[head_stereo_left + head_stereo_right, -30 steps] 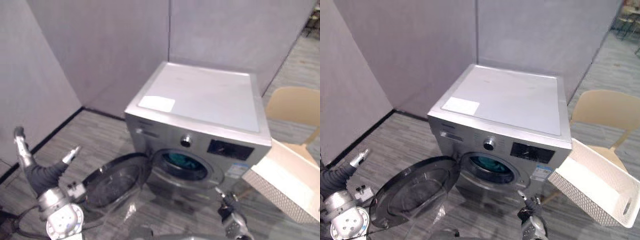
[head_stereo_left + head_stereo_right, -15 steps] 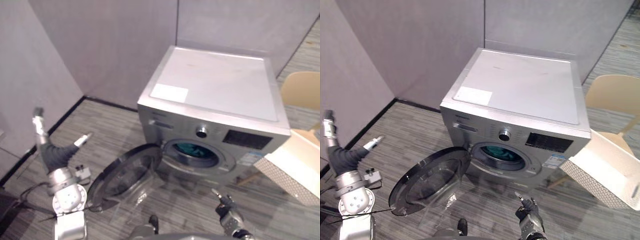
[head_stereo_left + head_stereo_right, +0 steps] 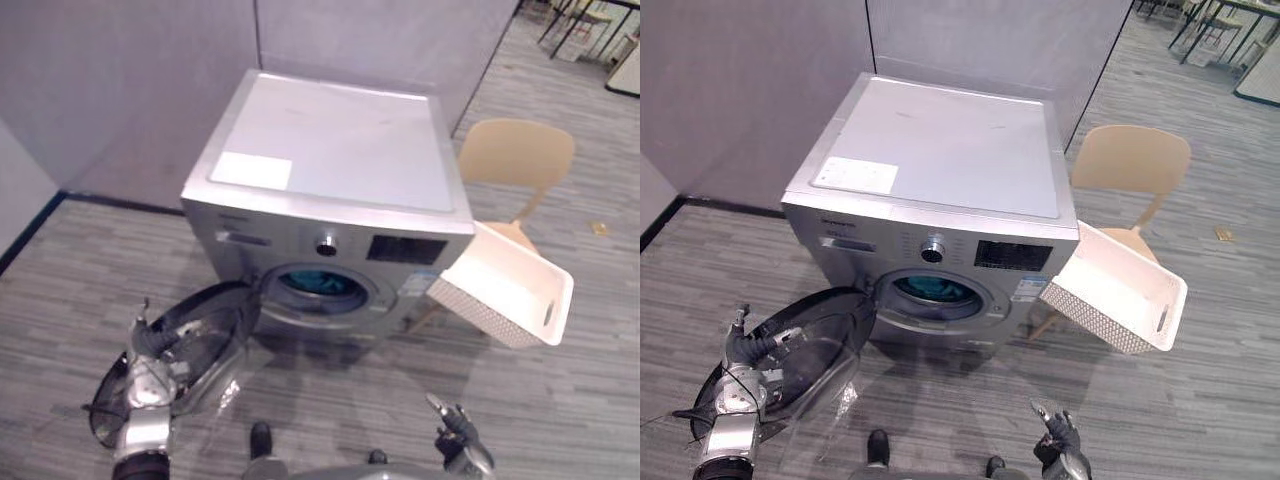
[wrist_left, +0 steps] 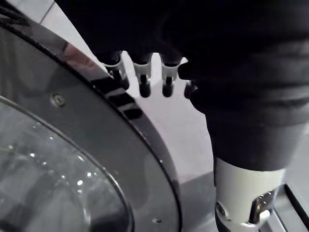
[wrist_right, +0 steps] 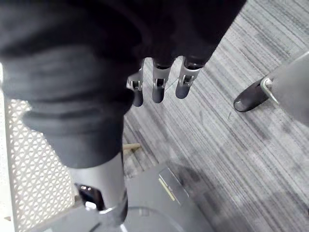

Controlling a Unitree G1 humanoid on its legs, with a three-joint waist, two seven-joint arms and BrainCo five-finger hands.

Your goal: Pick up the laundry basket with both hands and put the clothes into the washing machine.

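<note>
The silver washing machine (image 3: 330,170) stands ahead with its round door (image 3: 215,320) swung open to the left. Teal clothes (image 3: 315,283) lie inside the drum. The white perforated laundry basket (image 3: 505,290) rests tilted on a beige chair (image 3: 515,155) to the right of the machine, and its inside looks bare. My left hand (image 3: 148,342) hangs low beside the door, fingers (image 4: 141,79) straight next to the dark door rim (image 4: 120,121). Low at the right, my right hand (image 3: 1055,432) is over the floor, its fingers (image 5: 157,84) relaxed and holding nothing.
Grey partition walls (image 3: 130,80) close off the back and the left corner. Striped grey floor (image 3: 560,400) lies open to the right of the machine and in front of it. More furniture (image 3: 590,25) stands far off at the back right.
The camera has swung, bringing the chair and basket fully into view. My left arm has dropped from a raised pose to beside the open door. The right hand stays low.
</note>
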